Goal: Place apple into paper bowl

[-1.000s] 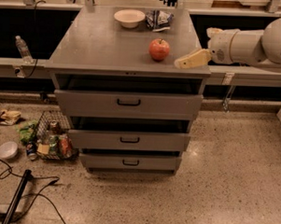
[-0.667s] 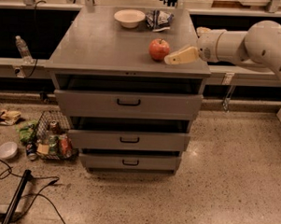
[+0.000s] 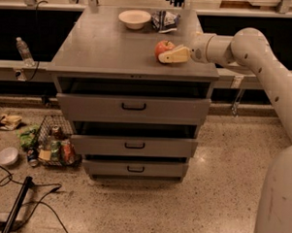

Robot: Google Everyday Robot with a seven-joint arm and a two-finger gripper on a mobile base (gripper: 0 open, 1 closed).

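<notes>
gripper [image 3: 170, 55] at apple [image 3: 163, 47], bare cabinet top [image 3: 105, 44] to paper bowl [image 3: 134, 18], bag [image 3: 164, 20] adjacent

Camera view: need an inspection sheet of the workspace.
Surface: grey cabinet top; three drawers pulled partly out.
Job's things: apple near the front right edge; paper bowl at the back, apart from it.
Clutter: crumpled snack bag beside the paper bowl.
Grippers: gripper against the apple's right side.
Cables: black cable on the floor, lower left.
Surroundings: wire basket of litter, small white bowl, water bottle at left.
</notes>
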